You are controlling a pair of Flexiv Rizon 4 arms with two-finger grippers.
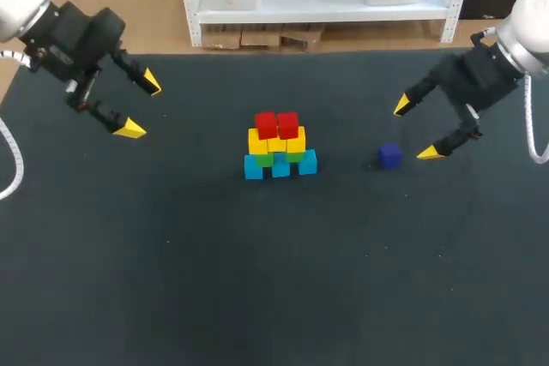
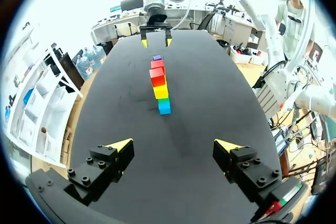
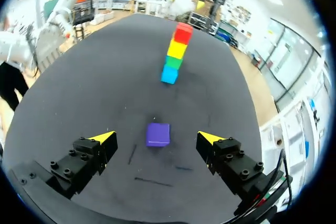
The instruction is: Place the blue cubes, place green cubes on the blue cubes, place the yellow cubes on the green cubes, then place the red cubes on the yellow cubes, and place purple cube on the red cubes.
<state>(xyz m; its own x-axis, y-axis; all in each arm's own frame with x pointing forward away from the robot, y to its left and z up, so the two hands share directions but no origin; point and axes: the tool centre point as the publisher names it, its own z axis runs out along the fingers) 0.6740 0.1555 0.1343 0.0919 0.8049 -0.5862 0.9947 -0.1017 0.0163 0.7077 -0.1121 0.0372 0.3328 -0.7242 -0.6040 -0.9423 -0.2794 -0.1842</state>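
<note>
Right gripper hangs wide open over the purple cube (left gripper wide too); a clumsy placement could topple the red cubes.

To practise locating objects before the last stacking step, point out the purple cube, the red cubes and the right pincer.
purple cube (image 3: 158,134), right wrist view, on its top face.
red cubes (image 1: 265,123), head view, on the top face of one.
right pincer (image 1: 415,129), head view, midway between its two yellow tips.
</note>
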